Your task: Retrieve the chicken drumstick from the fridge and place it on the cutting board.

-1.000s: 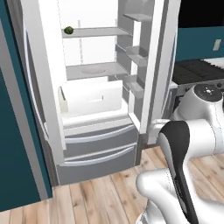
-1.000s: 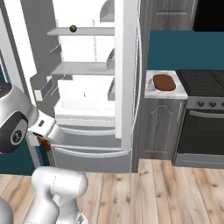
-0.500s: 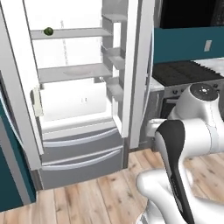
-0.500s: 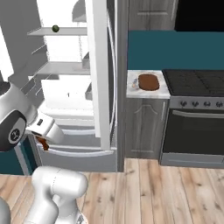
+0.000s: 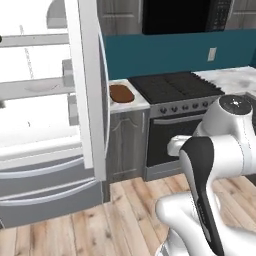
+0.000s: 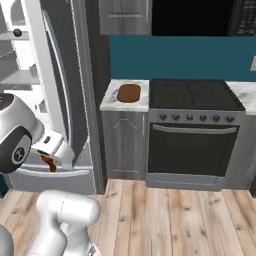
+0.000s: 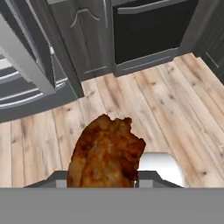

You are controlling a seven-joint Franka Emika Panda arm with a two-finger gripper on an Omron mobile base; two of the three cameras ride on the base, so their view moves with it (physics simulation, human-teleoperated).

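The chicken drumstick (image 7: 106, 153) sits clamped in the gripper (image 6: 50, 162), low beside the open fridge (image 6: 60, 75) door above the wood floor (image 7: 144, 100). The cutting board (image 6: 129, 92) lies well apart on the counter (image 6: 111, 100) between fridge and stove (image 6: 195, 130). A green vegetable (image 6: 17, 33) rests on a shelf. The fingertips are visible on either side of the meat.

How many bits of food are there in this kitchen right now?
2. A reddish-brown chicken drumstick is gripped in the pincer. A small round green vegetable sits on an upper shelf of the tall white fridge. The fridge may hide more.
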